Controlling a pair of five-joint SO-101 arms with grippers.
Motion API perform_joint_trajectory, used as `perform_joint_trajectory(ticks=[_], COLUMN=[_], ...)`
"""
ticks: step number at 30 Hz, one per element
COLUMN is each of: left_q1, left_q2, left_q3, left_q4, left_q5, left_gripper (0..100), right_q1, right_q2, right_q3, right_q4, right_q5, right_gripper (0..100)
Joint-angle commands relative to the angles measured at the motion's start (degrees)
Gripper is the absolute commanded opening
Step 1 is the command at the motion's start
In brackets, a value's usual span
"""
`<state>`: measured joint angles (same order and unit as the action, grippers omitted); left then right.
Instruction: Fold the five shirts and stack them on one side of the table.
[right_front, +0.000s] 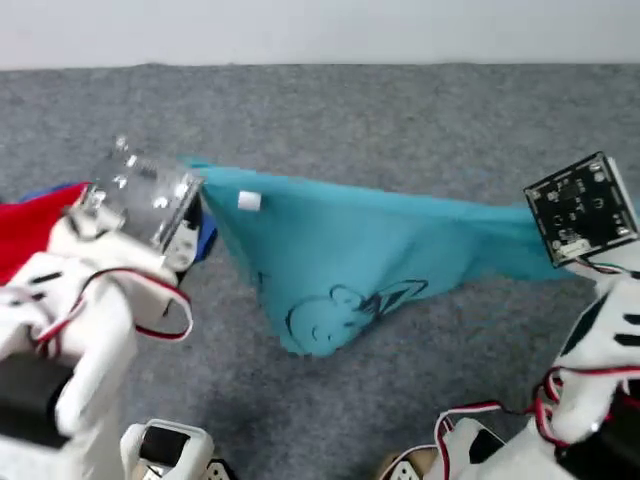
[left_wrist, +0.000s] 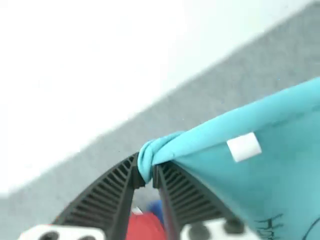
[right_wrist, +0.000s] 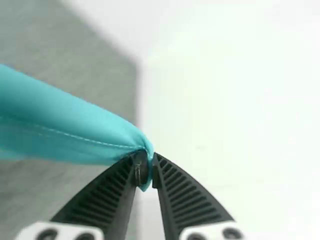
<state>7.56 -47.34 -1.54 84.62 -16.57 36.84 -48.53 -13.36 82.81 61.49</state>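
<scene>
the grey table (right_front: 400, 120) spans the high view. above it, a teal shirt (right_front: 360, 250) hangs stretched between the two arms, its printed middle sagging toward the surface. a red shirt (right_front: 25, 225) lies at the table's left edge. the left gripper (left_wrist: 145, 172) is clenched on one bunched corner of the teal shirt, and the right gripper (right_wrist: 144, 167) pinches the opposite end. a small white label (right_front: 249, 201) sits near the left-held corner.

High view overhead; wrist views close behind fingers (left_wrist: 107, 192); all share shirt (right_front: 350, 250).
</scene>
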Motion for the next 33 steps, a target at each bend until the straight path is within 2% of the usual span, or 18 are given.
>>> perform_joint_trajectory(ticks=[1, 7, 12, 20, 25, 33], left_q1=[-1.14, -1.14, -1.14, -1.05, -0.97, -0.97], left_q2=[-1.14, -1.14, -1.23, -1.23, -1.23, -1.23], left_q3=[-5.49, -8.04, -7.78, -10.15, -15.52, -26.15], left_q4=[-2.81, -2.55, -2.37, -1.32, -0.35, 10.37], left_q5=[-4.84, -14.07, -20.66, -22.51, -22.51, -22.68], left_gripper=[1, 1, 1, 1, 1, 1], right_q1=[0.31, 0.31, 0.22, -2.24, 0.75, 5.05], right_q2=[0.31, 0.31, 0.31, 0.22, -1.45, -7.16], right_q3=[-5.54, -7.12, -7.12, -7.12, -7.3, -7.12], right_q4=[-8.75, -22.99, -28.0, -24.57, -21.32, -21.23], right_q5=[-0.62, -0.62, -0.53, -0.18, -0.18, -0.26], right_gripper=[0.9, 0.9, 0.9, 0.9, 0.9, 0.9])
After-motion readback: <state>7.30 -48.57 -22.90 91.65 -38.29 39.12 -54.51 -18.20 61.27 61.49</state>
